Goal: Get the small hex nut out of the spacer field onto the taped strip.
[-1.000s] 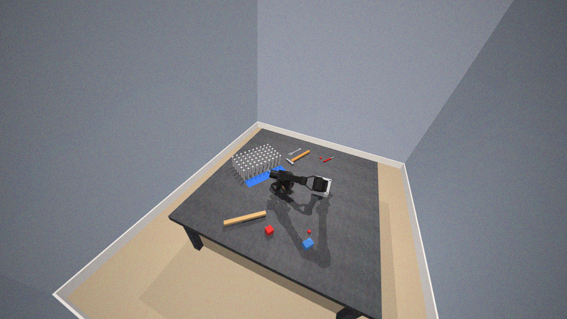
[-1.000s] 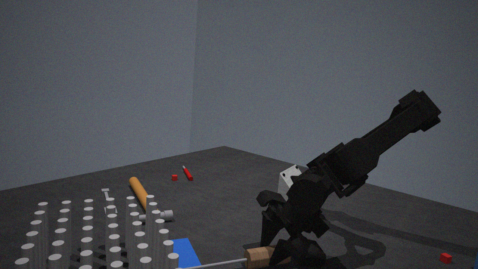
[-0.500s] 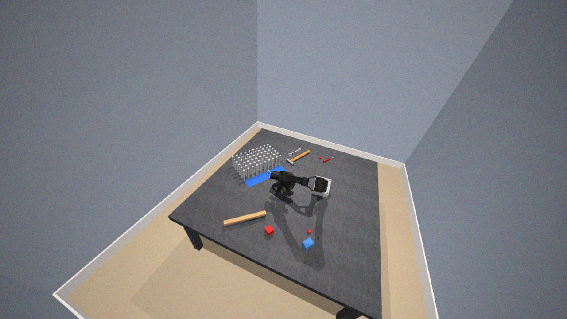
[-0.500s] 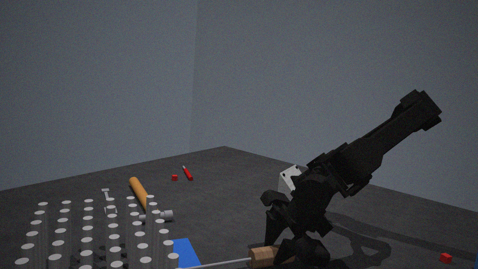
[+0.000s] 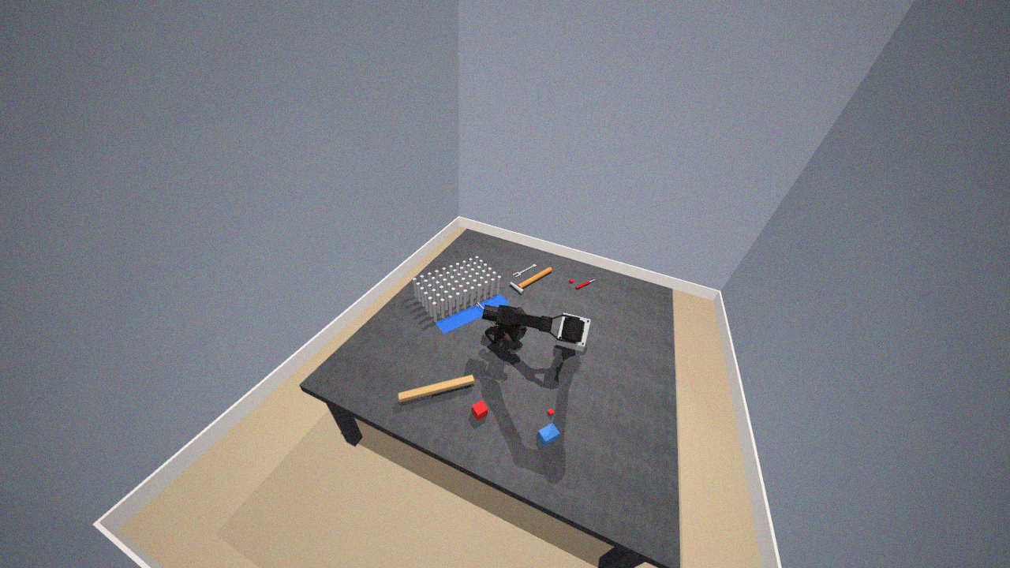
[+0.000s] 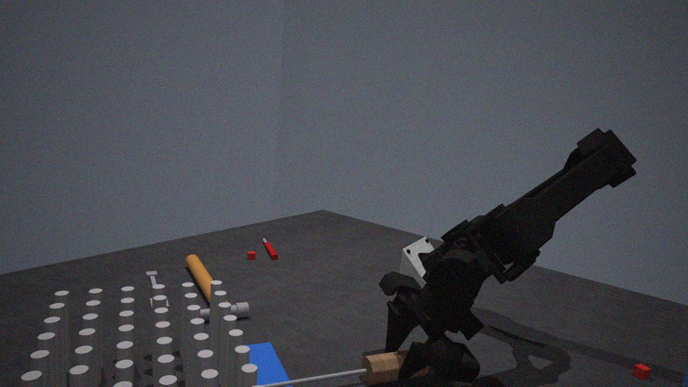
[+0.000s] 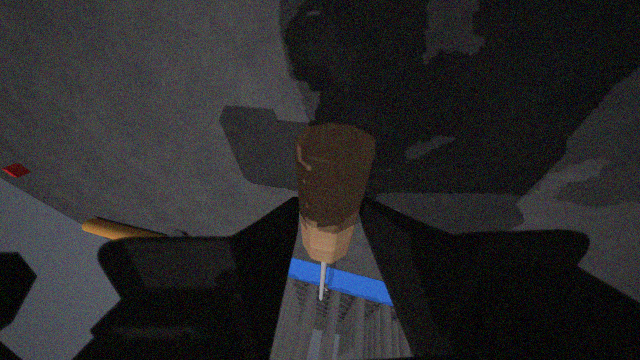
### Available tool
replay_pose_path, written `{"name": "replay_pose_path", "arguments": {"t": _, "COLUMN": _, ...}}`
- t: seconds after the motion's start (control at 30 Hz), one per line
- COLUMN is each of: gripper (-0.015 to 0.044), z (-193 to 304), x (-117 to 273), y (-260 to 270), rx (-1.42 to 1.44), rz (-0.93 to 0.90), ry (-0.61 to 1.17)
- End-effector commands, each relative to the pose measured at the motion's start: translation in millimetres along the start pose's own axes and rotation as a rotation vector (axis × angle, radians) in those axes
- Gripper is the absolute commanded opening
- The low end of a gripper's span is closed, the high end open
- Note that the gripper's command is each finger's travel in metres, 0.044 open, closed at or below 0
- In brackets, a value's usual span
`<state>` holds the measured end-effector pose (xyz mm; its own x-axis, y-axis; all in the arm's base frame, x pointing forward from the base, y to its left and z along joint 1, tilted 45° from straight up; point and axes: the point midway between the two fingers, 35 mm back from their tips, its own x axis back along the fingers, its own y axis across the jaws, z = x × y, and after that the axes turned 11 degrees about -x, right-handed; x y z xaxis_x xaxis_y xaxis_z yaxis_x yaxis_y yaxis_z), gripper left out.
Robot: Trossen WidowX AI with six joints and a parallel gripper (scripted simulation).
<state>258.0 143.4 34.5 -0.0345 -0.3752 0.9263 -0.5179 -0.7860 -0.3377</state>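
Our gripper (image 5: 505,334) (image 6: 408,368) (image 7: 329,203) grips the tool's wooden handle (image 6: 380,368) (image 7: 334,175), its rod reaching ahead toward the spacers (image 5: 458,288) (image 6: 163,331) (image 7: 367,335); freeing the unseen nut and parking the tool likely remain.

Dark table (image 5: 621,395) (image 6: 331,240); walls (image 5: 282,141) (image 6: 432,96) seemingly grey-blue.

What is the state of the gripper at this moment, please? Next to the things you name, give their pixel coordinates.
Gripper (image 6: 403,363) (image 7: 329,203): closed on the wooden handle (image 6: 382,367) (image 7: 327,242) of a thin metal tool.
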Motion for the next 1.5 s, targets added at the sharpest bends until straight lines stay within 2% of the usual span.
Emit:
{"name": "replay_pose_path", "arguments": {"t": 0.0, "gripper": 0.0, "z": 2.8, "x": 3.5, "y": 0.2, "rx": -0.002, "rz": 0.001, "ry": 0.006}}
{"name": "replay_pose_path", "arguments": {"t": 0.57, "gripper": 0.0, "z": 9.7, "x": 15.5, "y": 0.6, "rx": 0.002, "rz": 0.003, "ry": 0.008}}
{"name": "replay_pose_path", "arguments": {"t": 1.1, "gripper": 0.0, "z": -24.0, "x": 39.0, "y": 13.1, "rx": -0.003, "rz": 0.0, "ry": 0.006}}
{"name": "replay_pose_path", "arguments": {"t": 1.47, "gripper": 0.0, "z": 3.9, "x": 84.0, "y": 16.7, "rx": 0.0, "rz": -0.006, "ry": 0.011}}
